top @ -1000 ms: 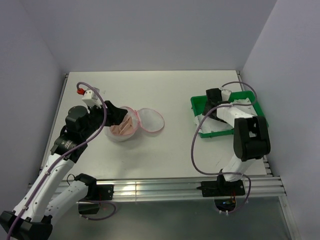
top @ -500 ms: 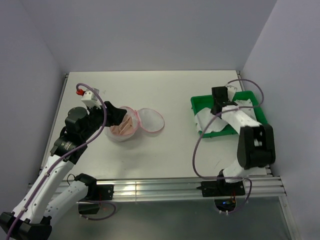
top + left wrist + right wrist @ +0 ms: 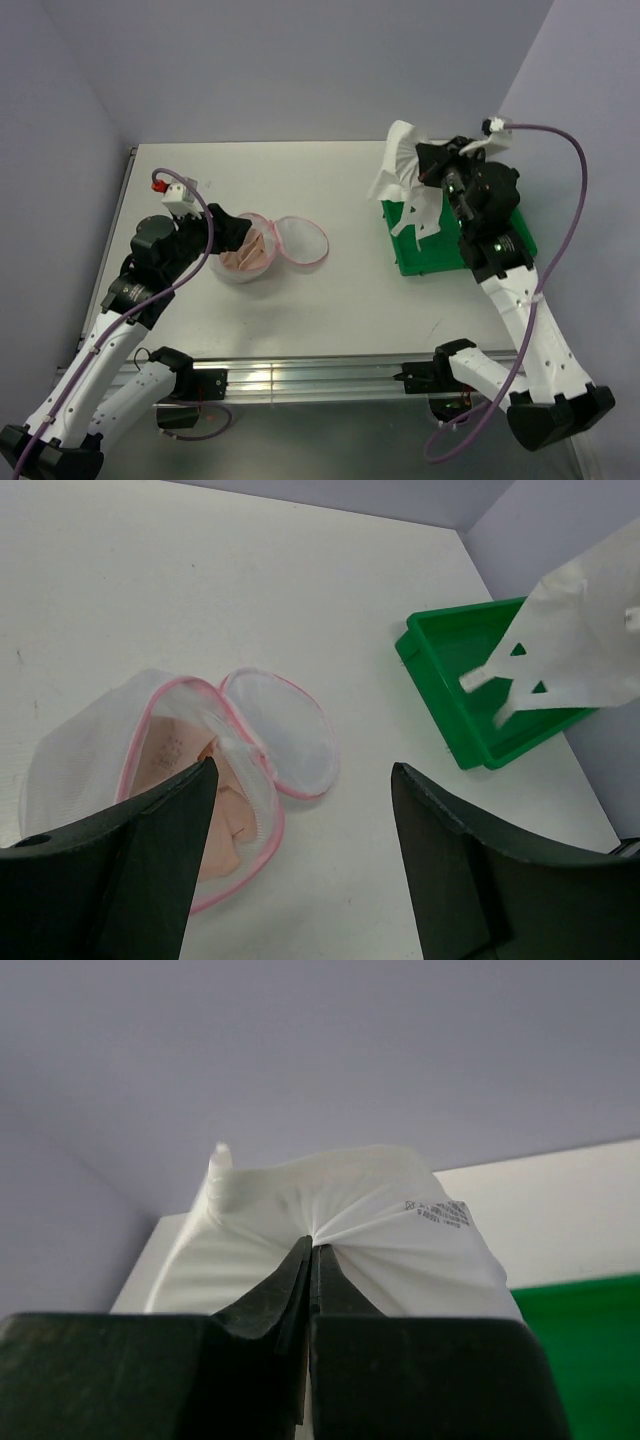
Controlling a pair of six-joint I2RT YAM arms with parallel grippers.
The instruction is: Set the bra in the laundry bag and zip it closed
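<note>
Your bra [image 3: 190, 785] is not yet inside the laundry bag [image 3: 70, 755], so the first half of the job is not done. The bag's round flap [image 3: 285, 720] lies open beside it, and the zip [image 3: 262, 830] is not yet closed. Your left gripper [image 3: 232, 235] hangs just over the bag with its jaws spread, holding nothing. Your right gripper [image 3: 310, 1245] is pinched tight on the white bra [image 3: 385, 1220], held up above the green tray [image 3: 445, 263], well apart from the bag. No view lets you tell where the zip's pull sits, and the left fingers may hide part of the cloth in the bag.
</note>
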